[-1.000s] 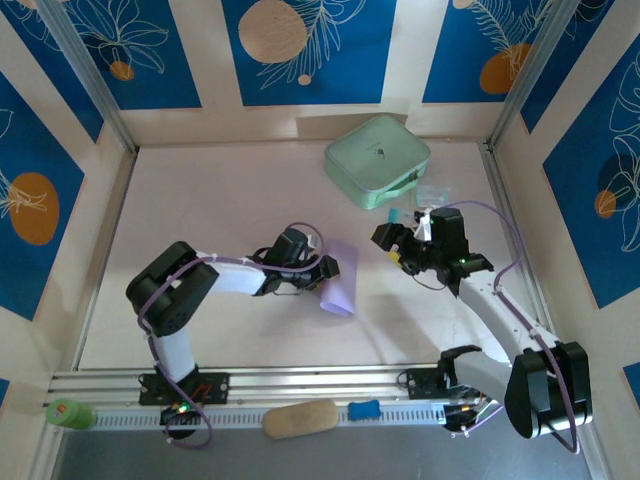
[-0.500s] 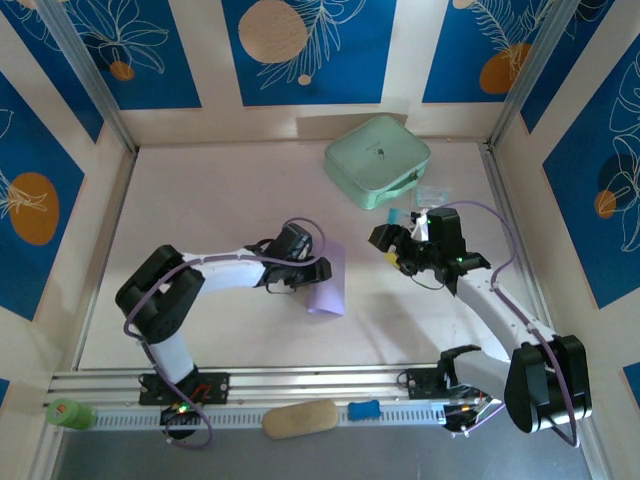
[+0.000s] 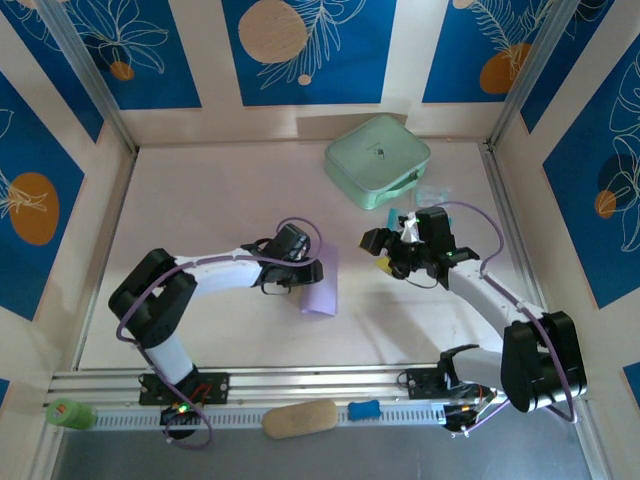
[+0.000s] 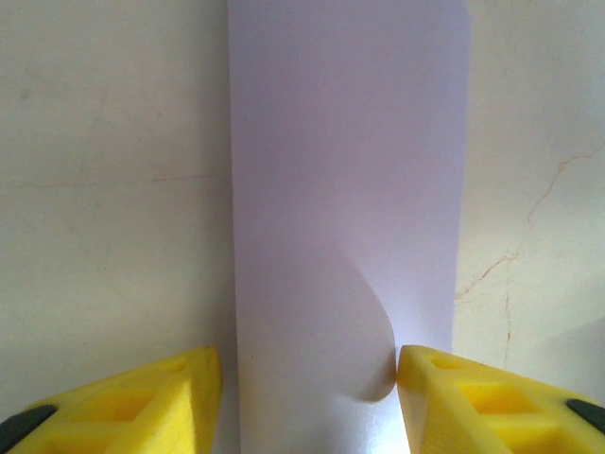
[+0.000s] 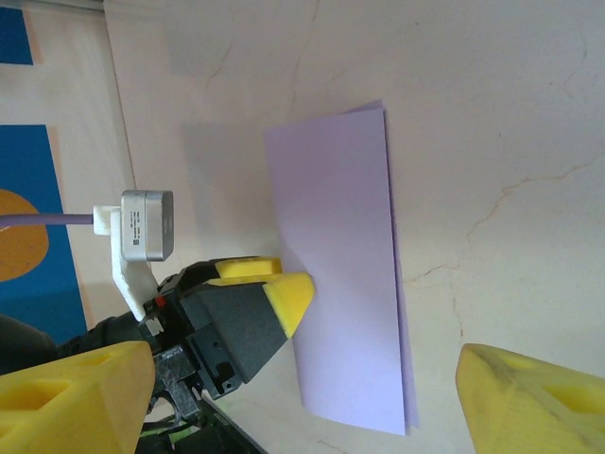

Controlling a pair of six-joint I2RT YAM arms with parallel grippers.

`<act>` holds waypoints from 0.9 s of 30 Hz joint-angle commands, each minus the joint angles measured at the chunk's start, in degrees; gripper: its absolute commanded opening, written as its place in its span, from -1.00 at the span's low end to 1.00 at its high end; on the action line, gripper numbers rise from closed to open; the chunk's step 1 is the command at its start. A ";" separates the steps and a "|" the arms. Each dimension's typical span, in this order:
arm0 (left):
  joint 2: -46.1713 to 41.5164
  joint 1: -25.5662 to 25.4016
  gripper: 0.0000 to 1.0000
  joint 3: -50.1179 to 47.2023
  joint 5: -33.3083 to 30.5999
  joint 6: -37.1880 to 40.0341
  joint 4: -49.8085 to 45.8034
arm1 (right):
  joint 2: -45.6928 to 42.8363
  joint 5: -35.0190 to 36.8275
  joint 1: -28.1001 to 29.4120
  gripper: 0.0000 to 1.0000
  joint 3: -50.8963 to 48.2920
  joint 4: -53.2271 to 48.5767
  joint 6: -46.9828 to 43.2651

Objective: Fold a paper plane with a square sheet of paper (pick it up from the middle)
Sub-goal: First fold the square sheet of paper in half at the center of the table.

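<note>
Lavender sheet (image 3: pixel 322 290): folded, lying flat | left gripper (image 4: pixel 307 369): fingers spread, straddling sheet, edge contact unclear | right gripper (image 3: pixel 380 252): spread wide, empty, at sheet's 2 o'clock

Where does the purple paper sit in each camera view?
Top external: paper near centre, just right of the left gripper.
Left wrist: paper runs up the middle, between the yellow jaws.
Right wrist: paper at centre, left gripper on its left edge.
Shared landmark: the left gripper at the paper's edge.
</note>
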 commanded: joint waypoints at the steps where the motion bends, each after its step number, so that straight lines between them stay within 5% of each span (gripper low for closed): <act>1: -0.49 0.64 0.02 0.74 -1.02 0.41 -2.68 | 0.90 -2.10 0.61 0.67 1.84 0.33 -1.02; 27: 4.27 1.39 0.10 2.02 -3.53 -4.08 -5.88 | 3.59 -1.44 1.35 0.72 2.96 -1.42 -1.17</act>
